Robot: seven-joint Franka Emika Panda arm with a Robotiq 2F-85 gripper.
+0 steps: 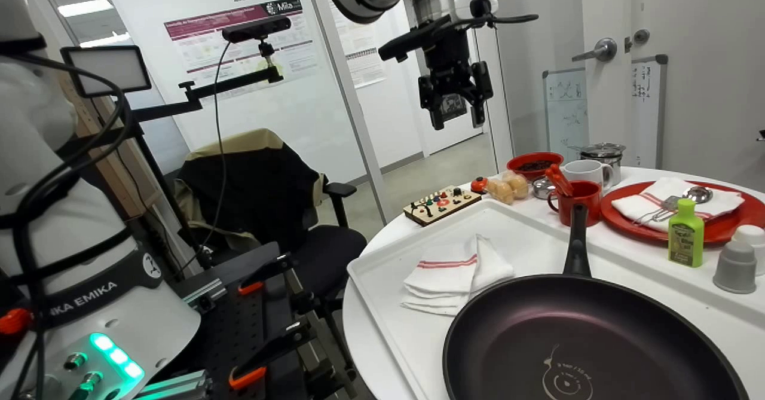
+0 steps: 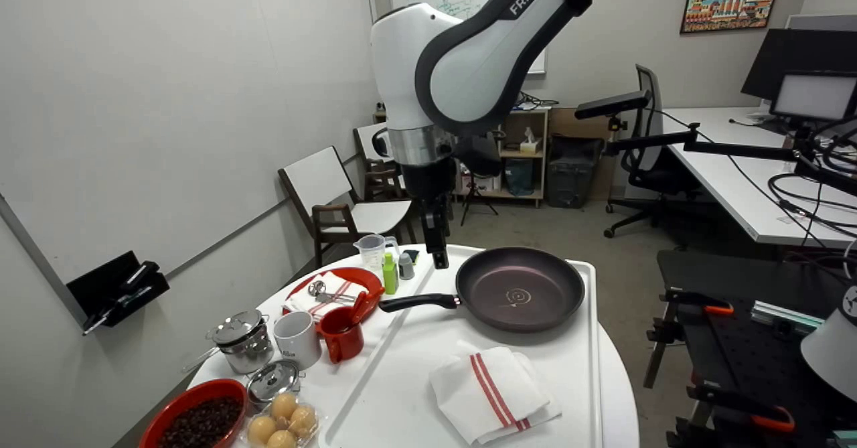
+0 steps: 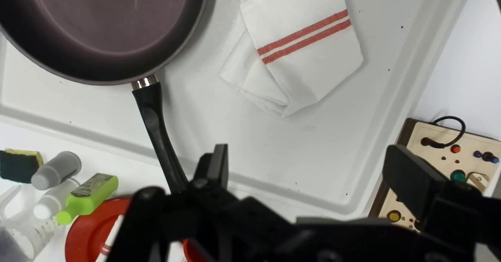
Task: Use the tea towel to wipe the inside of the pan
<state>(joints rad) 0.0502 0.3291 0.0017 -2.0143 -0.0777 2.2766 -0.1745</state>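
- Foremost in an exterior view, a large black frying pan [image 1: 583,343] is set on a white tray [image 1: 418,335], its marked centre turned upward.
- Just beside it on the tray, not touching, the red-striped tea towel [image 3: 297,58] is laid folded.
- Aloft, the claw [image 1: 458,121] is spread wide with nothing held; the towel's pick-up is judged to be the step in hand. Next, the claw should be lowered over the towel, a fold pinched, and the towel carried into the pan.
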